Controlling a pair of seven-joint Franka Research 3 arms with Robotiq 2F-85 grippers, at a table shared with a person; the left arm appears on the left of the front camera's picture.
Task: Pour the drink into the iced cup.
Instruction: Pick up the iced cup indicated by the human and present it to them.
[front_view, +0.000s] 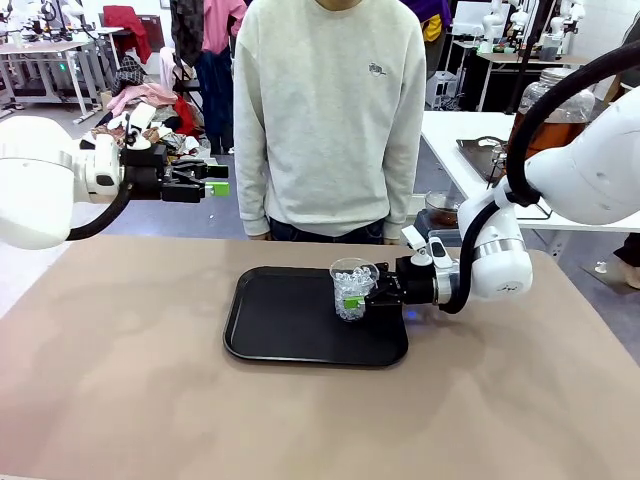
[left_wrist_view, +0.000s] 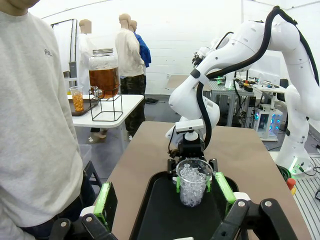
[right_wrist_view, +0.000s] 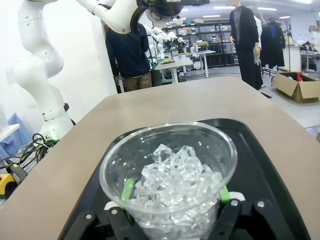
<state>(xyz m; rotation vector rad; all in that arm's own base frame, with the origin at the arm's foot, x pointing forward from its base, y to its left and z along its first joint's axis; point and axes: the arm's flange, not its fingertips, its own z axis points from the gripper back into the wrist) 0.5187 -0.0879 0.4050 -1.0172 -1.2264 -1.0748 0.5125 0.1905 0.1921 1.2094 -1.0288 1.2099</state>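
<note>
Pinching iced cup (front_view: 350, 275) on black tray (front_view: 280, 325), mid worktop (front_view: 150, 380): right claw (front_view: 362, 296). Left claw (front_view: 218, 180) spread, empty, raised far left. Drink (left_wrist_view: 104, 80) in jar, far-right side worktop. Risk: hard squeeze buckles thin cup, ice spills.

The tray (front_view: 290, 335) lies midway on the counter (front_view: 120, 400); the cup of ice (front_view: 350, 280) stands on its right part, between the fingers of the right gripper (front_view: 356, 300). A person (front_view: 330, 110) stands behind the counter.

From where I stand, the big round glass jar of amber drink (front_view: 562, 122) at two o'clock is half hidden behind a black cable (front_view: 532, 118). Up close, the clear plastic cup of ice (right_wrist_view: 170, 170) has its base cut off at six o'clock.
</note>
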